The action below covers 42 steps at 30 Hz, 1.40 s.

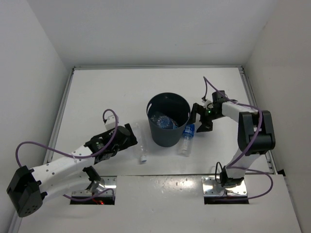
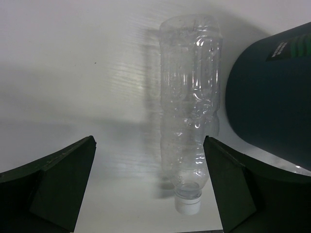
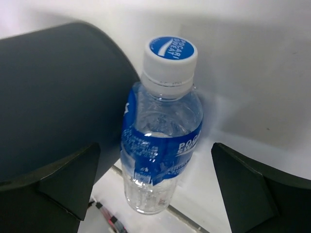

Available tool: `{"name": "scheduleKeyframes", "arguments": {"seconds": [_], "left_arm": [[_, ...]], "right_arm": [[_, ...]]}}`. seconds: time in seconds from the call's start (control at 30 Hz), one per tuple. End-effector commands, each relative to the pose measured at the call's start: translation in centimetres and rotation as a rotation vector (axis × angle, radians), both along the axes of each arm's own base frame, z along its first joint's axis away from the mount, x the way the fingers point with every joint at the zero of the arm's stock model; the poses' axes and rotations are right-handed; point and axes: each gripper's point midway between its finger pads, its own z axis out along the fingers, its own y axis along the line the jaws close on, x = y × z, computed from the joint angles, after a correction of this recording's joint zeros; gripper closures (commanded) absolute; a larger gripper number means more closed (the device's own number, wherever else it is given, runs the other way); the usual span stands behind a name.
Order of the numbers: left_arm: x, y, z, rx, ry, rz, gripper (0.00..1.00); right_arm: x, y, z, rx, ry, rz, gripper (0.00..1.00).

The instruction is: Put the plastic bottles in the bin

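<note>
L gripper jaws wide, empty, facing the clear bottle lying on tabletop just left of bin. R gripper wide, empty, near blue-label bottle lying just right of bin. Binned bottle visible inside, blue on it.

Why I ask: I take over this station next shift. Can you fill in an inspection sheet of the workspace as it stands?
Surface: white table, flat, no spills seen.
Job's things: bin upright mid-table; at least one bottle inside; clear bottle lying left of the bin; blue-label bottle lying right of it, close against its wall.
Clutter: nothing seen.
Grippers: left pincer open, empty, facing the clear bottle; right pincer open, empty, over the blue-label bottle.
Cables: purple cables looped along both arms, clear of the bottles.
Surroundings: white walls on three sides.
</note>
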Motion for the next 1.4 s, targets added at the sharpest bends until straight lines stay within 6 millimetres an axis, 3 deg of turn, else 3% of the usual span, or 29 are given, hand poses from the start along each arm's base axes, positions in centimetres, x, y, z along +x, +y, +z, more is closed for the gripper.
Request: {"name": "scheduleKeyframes", "arguments": {"seconds": [0.0, 0.13, 0.27, 0.43, 0.67, 0.87, 0.93, 1.03, 1.13, 1.23, 1.3, 1.33, 1.37], "left_arm": [[-0.5, 0.1, -0.8, -0.022, 0.027, 0.009, 0.00], [-0.7, 0.1, -1.1, -0.027, 0.040, 0.009, 0.00], [-0.9, 0.1, -1.1, -0.038, 0.046, 0.010, 0.00], [-0.6, 0.0, -0.9, -0.020, 0.033, -0.003, 0.00], [1.1, -0.8, -0.4, 0.008, 0.014, -0.022, 0.00], [2.6, -2.1, -0.9, 0.018, 0.009, -0.056, 0.00], [2.9, -2.4, -1.2, 0.015, 0.013, -0.062, 0.00], [3.4, -2.9, -1.7, 0.001, 0.029, -0.072, 0.00], [3.6, -3.6, -2.0, -0.022, 0.040, -0.097, 0.00], [3.9, -4.0, -2.2, -0.013, 0.056, -0.121, 0.00], [3.8, -3.9, -2.4, 0.000, 0.061, -0.129, 0.00], [3.7, -4.0, -2.5, 0.001, 0.064, -0.141, 0.00], [3.7, -4.0, -2.5, 0.001, 0.064, -0.141, 0.00]], "right_arm": [[-0.3, 0.5, -1.1, 0.000, 0.006, 0.023, 0.03], [-0.7, -0.1, -2.9, -0.067, 0.051, 0.011, 0.07], [-1.3, -0.1, -3.8, -0.109, 0.067, 0.024, 0.19], [-0.6, -0.9, -4.0, -0.132, 0.048, 0.003, 0.33], [2.1, -4.7, -1.6, -0.255, -0.139, -0.089, 0.46], [5.7, -10.0, 4.5, -0.276, -0.368, -0.275, 0.67], [6.9, -12.6, 7.4, -0.260, -0.431, -0.369, 0.76], [8.4, -14.3, 12.1, -0.219, -0.549, -0.416, 0.88], [9.5, -14.7, 16.2, -0.207, -0.650, -0.427, 0.95], [10.9, -14.6, 21.8, -0.165, -0.774, -0.462, 0.98], [11.2, -13.3, 25.0, -0.145, -0.846, -0.452, 0.99], [11.7, -13.6, 26.5, -0.153, -0.881, -0.469, 0.99], [12.2, -12.7, 29.4, -0.154, -0.949, -0.454, 0.99]]}}
